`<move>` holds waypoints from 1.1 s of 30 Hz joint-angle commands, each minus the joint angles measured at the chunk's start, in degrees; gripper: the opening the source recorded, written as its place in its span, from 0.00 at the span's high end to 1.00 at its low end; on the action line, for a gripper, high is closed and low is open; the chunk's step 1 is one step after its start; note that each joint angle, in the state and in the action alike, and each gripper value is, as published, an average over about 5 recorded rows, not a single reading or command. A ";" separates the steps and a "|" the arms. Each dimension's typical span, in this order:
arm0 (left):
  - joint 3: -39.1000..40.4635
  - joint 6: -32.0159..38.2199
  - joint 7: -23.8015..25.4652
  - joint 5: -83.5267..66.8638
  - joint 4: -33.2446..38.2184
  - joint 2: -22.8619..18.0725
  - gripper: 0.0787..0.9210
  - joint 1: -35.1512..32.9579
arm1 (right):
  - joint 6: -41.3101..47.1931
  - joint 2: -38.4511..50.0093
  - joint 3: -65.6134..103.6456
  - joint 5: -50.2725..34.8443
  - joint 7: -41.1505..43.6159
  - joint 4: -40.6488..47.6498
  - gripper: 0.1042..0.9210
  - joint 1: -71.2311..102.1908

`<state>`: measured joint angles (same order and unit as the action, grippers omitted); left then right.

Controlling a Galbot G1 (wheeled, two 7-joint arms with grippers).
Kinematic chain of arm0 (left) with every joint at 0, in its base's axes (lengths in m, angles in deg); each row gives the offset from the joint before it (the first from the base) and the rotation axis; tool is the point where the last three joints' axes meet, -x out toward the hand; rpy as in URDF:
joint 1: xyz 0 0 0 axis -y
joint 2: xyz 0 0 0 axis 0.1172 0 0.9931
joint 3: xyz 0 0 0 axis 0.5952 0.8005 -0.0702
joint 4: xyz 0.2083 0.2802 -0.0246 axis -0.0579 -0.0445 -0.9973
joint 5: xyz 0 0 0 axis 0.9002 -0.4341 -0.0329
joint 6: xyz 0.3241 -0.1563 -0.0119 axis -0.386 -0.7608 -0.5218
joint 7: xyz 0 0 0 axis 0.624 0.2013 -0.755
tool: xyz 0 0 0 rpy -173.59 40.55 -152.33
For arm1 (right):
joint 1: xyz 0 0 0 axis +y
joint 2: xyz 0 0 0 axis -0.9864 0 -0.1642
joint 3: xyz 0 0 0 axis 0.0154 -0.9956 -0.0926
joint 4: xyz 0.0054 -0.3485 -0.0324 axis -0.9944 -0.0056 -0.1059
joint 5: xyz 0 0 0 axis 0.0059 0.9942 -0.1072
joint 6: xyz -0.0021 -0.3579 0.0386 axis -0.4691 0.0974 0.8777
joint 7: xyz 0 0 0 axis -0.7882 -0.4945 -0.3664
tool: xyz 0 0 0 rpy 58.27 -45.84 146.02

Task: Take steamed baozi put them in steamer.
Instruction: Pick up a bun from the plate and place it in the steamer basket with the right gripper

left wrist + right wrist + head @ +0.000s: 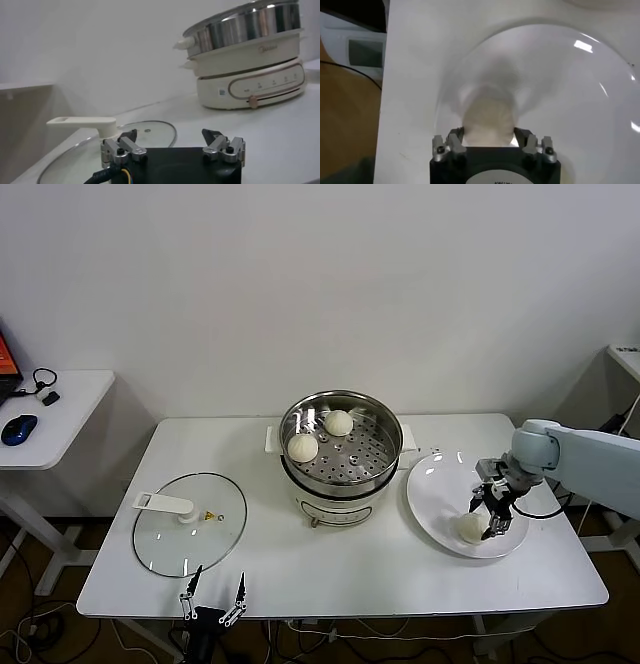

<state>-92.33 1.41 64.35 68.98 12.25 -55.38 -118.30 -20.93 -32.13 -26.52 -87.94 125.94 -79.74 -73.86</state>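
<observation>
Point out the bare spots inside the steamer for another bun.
In the round shiny steel steamer basket, the two cream-white pleated buns crowd the left and rear. The perforated floor toward the right and front rim is bare. The right gripper straddles the plate's bun.

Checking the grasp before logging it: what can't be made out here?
- Right wrist view: blur hides whether the right claw touches the baozi.
- Head view: the claw hides that baozi's right side on the plate.
- Left wrist view: the steamer wall hides its inside.
</observation>
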 commanded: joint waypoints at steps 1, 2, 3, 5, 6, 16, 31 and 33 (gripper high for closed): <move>0.12 0.00 0.01 0.16 0.24 -0.72 0.12 -0.20 | -0.01 0.26 -0.58 -0.10 0.19 -0.72 0.32 -1.00; 0.12 0.02 0.01 0.19 0.27 -0.67 0.12 -0.26 | -0.03 0.47 -0.98 -0.16 0.23 -1.12 0.33 -1.55; 0.12 0.04 0.02 0.21 0.28 -0.61 0.12 -0.32 | -0.05 0.66 -1.37 -0.23 0.27 -1.49 0.33 -2.11; 0.15 0.08 0.02 0.26 0.24 -0.50 0.12 -0.39 | -0.19 1.19 -3.06 -0.72 0.44 -2.80 0.34 -4.24; 0.18 0.09 0.02 0.29 0.23 -0.47 0.12 -0.40 | -0.31 1.45 -4.13 -1.07 0.56 -3.48 0.34 -5.59; 0.72 -0.07 0.05 0.59 0.12 -0.30 0.12 -0.24 | -5.99 0.86 -21.35 -9.00 2.58 -11.04 0.35 -29.06; 0.67 -0.39 0.12 0.34 0.89 -0.37 0.12 -0.34 | -21.41 -12.58 -24.41 -16.52 3.32 -10.34 0.36 -44.41; 0.69 -0.41 0.12 0.33 0.91 -0.44 0.12 -0.27 | -23.59 -14.39 -23.92 -16.17 2.87 -10.59 0.36 -44.80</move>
<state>-91.63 1.05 64.45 69.45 13.04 -55.38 -118.62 -34.73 -38.52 -47.59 -100.74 128.95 -89.28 -108.98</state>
